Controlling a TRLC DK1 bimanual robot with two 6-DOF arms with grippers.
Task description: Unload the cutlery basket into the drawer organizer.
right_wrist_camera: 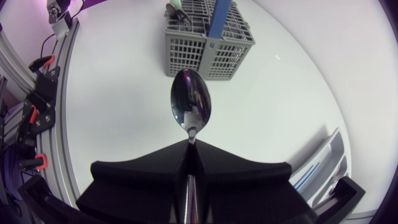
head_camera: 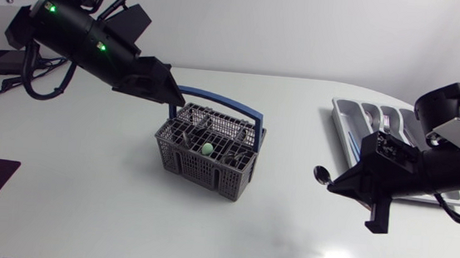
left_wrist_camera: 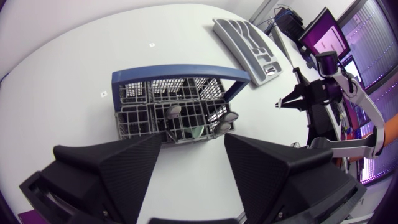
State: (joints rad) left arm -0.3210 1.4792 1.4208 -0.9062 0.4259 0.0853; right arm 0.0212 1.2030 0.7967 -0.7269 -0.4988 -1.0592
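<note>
Right gripper [right_wrist_camera: 191,144] pinched shut on spoon [right_wrist_camera: 190,106] handle, bowl jutting ahead, just beside drawer organizer [head_camera: 341,126]. Left gripper [left_wrist_camera: 189,155] wide open, empty, by cutlery basket [head_camera: 197,170]. Risk: thin grip, spoon may pivot, miss slot.

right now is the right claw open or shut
Shut: the matte black right claw pinches the shiny metal spoon by its handle, bowl sticking out ahead.

Honestly, nothing readable is spotted here: no text, label, brand, number or sign can be made out on the cutlery basket [head_camera: 197,166], the drawer organizer [head_camera: 341,120] or the table [head_camera: 81,208].
</note>
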